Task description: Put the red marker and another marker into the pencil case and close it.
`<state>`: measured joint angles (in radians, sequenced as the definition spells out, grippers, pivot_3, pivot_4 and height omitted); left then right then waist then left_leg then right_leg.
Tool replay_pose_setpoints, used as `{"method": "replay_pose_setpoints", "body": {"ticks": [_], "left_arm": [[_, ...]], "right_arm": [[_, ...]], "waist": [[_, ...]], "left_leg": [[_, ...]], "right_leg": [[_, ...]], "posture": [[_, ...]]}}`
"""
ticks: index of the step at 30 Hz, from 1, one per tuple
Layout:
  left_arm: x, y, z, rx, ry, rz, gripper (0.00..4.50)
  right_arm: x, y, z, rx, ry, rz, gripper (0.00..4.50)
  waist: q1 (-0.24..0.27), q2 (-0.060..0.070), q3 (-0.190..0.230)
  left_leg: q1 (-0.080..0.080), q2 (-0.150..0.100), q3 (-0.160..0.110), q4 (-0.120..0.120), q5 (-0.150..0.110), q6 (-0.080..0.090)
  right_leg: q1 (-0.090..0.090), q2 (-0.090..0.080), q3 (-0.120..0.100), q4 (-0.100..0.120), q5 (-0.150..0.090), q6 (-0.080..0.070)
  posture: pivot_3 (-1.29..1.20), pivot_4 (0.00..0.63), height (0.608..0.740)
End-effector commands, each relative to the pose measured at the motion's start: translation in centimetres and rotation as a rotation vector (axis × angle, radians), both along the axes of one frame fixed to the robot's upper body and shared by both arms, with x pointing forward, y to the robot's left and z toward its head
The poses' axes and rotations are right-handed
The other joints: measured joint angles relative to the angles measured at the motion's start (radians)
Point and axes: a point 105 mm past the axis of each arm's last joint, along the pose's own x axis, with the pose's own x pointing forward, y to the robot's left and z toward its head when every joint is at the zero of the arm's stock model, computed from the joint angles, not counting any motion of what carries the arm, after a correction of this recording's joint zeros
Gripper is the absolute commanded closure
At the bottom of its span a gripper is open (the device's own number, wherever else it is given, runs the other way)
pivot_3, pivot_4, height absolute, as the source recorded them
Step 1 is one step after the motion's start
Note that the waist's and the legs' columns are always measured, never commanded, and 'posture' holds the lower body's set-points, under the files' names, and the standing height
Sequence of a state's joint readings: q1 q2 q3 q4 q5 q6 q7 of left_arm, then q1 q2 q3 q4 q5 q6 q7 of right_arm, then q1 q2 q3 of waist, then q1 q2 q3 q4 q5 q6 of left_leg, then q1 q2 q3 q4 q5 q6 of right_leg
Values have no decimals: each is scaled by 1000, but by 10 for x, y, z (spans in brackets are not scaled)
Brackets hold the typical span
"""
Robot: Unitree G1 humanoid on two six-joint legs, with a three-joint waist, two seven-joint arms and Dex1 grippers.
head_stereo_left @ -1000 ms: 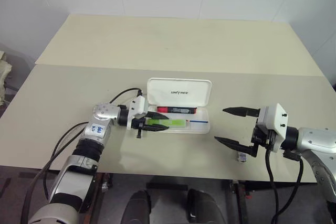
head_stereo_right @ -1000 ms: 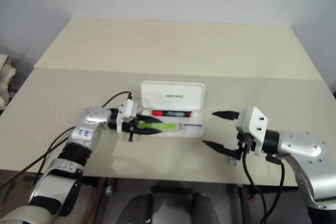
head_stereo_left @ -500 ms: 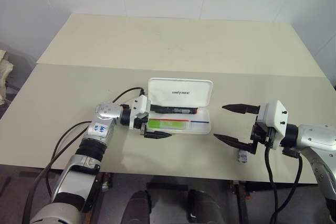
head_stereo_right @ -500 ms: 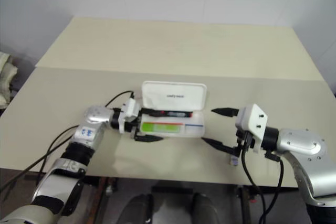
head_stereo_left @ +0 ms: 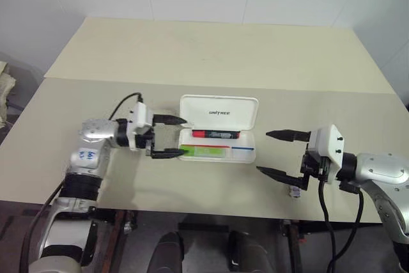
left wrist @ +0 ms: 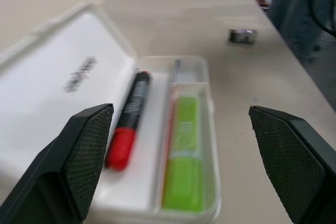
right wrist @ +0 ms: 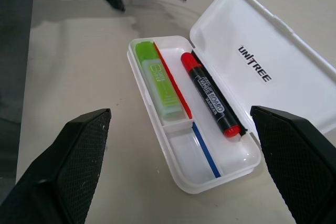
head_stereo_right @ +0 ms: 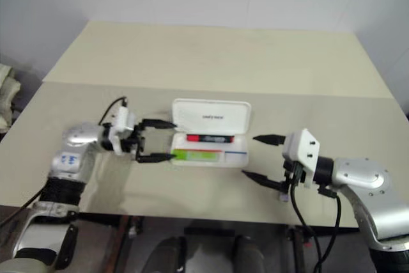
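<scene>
Withdrawn leftward, the left claw [head_stereo_left: 169, 137] gapes wide beside the pencil case [head_stereo_left: 217, 129] holding the green marker [head_stereo_left: 206, 151].

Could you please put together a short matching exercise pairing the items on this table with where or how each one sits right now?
Things:
1. red marker
2. green marker
3. case lid
4. small dark block

States:
A. standing open
B. on the bare table near the right gripper
C. in the case's compartment beside the lid
D. in the case's compartment on the side away from the lid

Pairs: 1-C, 2-D, 3-A, 4-B
</scene>
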<state>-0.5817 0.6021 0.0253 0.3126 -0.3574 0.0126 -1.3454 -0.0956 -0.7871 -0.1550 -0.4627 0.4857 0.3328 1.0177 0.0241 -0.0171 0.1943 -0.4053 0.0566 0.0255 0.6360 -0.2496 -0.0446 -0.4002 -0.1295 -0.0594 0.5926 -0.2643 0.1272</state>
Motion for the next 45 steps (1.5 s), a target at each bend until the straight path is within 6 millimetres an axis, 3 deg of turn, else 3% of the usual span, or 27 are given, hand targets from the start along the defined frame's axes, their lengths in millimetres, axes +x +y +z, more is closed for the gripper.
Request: {"method": "replay_pose_setpoints", "body": {"ticks": [1,5,9,15,19,25,32,38,45], "left_arm": [[-3,17,12,7,-34,45,68],[-3,32,11,49,-42,86,68],[-8,30,11,48,-43,67,68],[-25,7,14,20,-41,-32,68],[-41,-11,17,-6,-31,-114,68],[-66,-25,2,42,7,-208,68],[-72,-28,-6,40,30,-210,68],[-73,-29,-6,33,40,-203,68],[-67,-26,-2,38,35,-196,68]], "right_arm": [[0,2,4,18,-16,13,0],[1,3,3,19,-12,15,0],[1,-3,1,13,6,-8,0],[-9,-27,-8,-11,63,-84,0],[-20,-56,-20,-31,114,-199,0],[-43,-77,-43,-91,209,-287,0],[-37,-73,-55,0,231,-540,0],[-32,-66,-64,83,245,-687,0],[-37,-72,-83,125,316,-881,0]], "waist": [[0,0,0],[1,0,0],[2,0,0],[3,0,0],[3,0,0],[0,0,0],[2,0,0],[3,-1,-1],[3,-1,-1]], "left_leg": [[0,0,0,0,0,0],[0,0,0,0,0,0],[0,0,0,0,0,0],[0,0,0,-1,0,0],[0,0,0,-1,0,0],[1,0,0,-1,0,0],[2,3,0,1,1,-1],[2,4,1,1,1,-1],[1,4,1,-1,0,0]], "right_leg": [[0,0,0,0,0,0],[0,0,0,0,0,0],[0,0,0,0,0,0],[0,0,0,-1,0,0],[0,0,0,-1,0,0],[1,0,1,-1,0,0],[2,3,1,-2,-6,-15],[2,3,2,-3,-6,-16],[1,4,2,-4,-6,-16]], "posture": [[0,150,740],[0,150,740],[0,150,740],[0,150,740],[0,150,740],[0,150,740],[0,150,740],[0,150,740],[0,150,740]]}}
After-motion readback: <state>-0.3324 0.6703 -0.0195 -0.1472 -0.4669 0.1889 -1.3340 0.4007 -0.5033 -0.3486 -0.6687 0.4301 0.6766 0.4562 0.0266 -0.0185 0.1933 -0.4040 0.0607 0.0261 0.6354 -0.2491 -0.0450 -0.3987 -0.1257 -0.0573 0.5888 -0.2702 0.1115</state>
